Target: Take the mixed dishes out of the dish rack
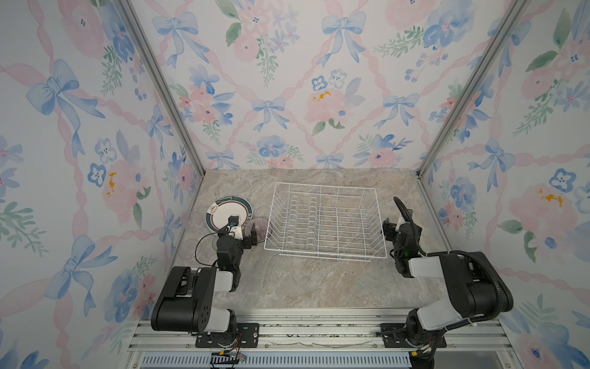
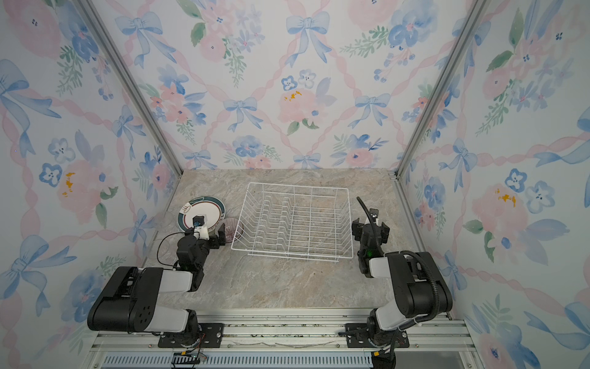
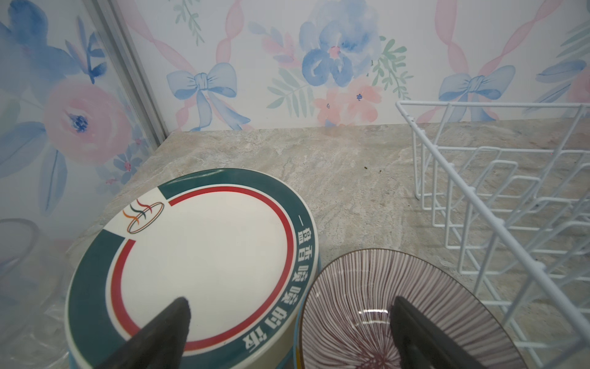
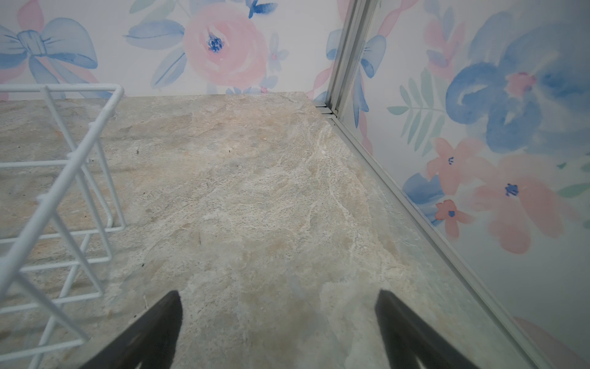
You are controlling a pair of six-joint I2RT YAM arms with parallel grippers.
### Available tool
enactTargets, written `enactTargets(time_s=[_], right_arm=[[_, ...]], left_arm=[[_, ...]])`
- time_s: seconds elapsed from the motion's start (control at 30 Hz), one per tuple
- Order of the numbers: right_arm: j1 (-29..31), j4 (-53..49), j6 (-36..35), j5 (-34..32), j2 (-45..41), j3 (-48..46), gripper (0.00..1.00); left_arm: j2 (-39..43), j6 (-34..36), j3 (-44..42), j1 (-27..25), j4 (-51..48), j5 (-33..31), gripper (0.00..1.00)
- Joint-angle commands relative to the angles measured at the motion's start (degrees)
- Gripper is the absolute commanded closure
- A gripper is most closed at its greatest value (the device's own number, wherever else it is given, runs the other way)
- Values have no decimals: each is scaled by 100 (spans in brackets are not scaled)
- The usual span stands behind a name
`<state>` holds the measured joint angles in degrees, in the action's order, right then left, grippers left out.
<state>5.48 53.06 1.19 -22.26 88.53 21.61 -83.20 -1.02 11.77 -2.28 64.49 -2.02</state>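
two pairs of fingers are gaping wide, gripping nothing. the left fingers (image 3: 166,329) are hovering over the plate (image 3: 204,255) and bowl (image 3: 367,303), which are lying side by side on the worktop (image 1: 303,281) just left of the rack (image 1: 322,220). cups (image 1: 192,220) are standing beside the plate. the right fingers (image 4: 159,329) are hanging just right of the rack.
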Motion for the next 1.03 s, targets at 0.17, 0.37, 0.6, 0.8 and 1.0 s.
enactTargets(time_s=[0.17, 0.37, 0.6, 0.8, 1.0], right_arm=[[96, 229, -58, 112, 50, -60, 3], [94, 231, -60, 109, 50, -61, 3], [96, 227, -60, 111, 51, -60, 3], [94, 222, -58, 109, 50, -60, 4], [-7, 115, 0, 352, 33, -18, 3]], left_arm=[[-611, 281, -39, 53, 841, 577, 2], [-679, 3, 205, 70, 495, -199, 2], [-669, -9, 197, 54, 488, -266, 2], [-663, 26, 212, 16, 482, -325, 2], [-664, 40, 210, -8, 486, -360, 2]])
